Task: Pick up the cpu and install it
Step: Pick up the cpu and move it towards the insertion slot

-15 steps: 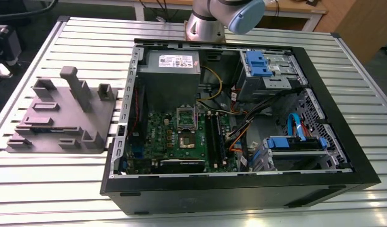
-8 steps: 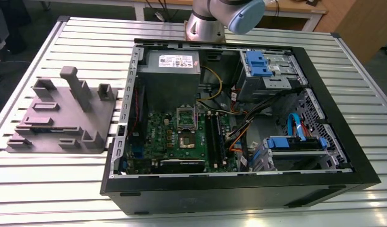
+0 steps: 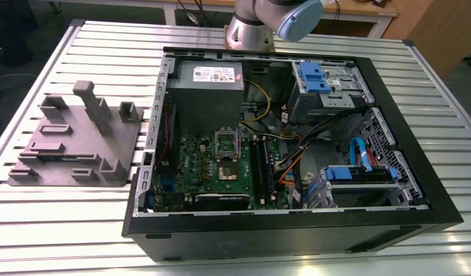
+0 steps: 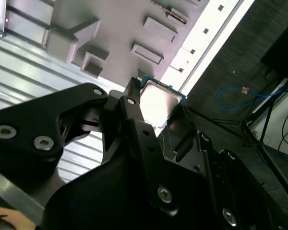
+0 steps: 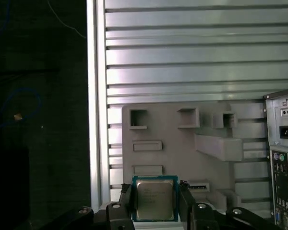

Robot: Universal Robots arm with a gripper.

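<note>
The cpu (image 5: 155, 199) is a small square chip with a silvery top and a blue-green rim. It sits between the two black fingers (image 5: 126, 203) of my gripper (image 5: 156, 194), which is shut on it. In the second wrist view the same cpu (image 4: 159, 99) shines pale between the dark fingers (image 4: 134, 120) of the gripper (image 4: 158, 109). It hangs well above the grey moulded fixture (image 5: 182, 143) on the slatted table. The motherboard (image 3: 219, 167) lies inside the open computer case, its socket (image 3: 226, 156) open with the latch frame raised.
The open black case (image 3: 289, 230) fills the middle of the table, with a grey power supply (image 3: 208, 77), blue drive brackets (image 3: 316, 77) and cables inside. The grey fixture (image 3: 74, 144) lies on the exterior view's left. The arm's base (image 3: 251, 31) stands behind the case.
</note>
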